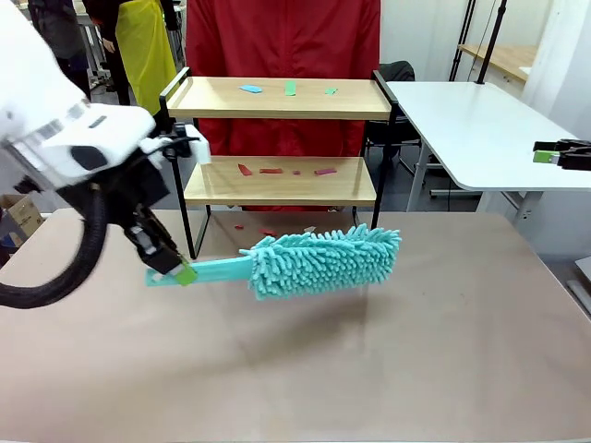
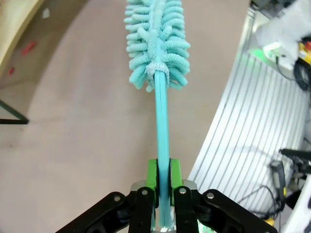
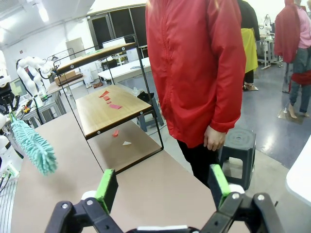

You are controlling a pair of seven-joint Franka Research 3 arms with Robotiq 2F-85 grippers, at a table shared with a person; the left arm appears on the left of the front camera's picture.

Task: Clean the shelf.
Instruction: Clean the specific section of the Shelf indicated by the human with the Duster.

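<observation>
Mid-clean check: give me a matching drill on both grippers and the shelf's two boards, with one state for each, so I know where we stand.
Things:
1. left gripper
2. right gripper
3. upper board
4. lower board

States:
A. carries red scraps
B. open, holding nothing
C. carries blue and green scraps
D. shut on the duster, by its handle

Pairs: 1-D, 2-B, 3-C, 4-A

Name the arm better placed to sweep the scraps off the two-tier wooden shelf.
Left: the left gripper is shut on the turquoise microfibre duster by its handle, just before the black-framed wooden shelf. The right gripper is open and empty, far aside.
</observation>
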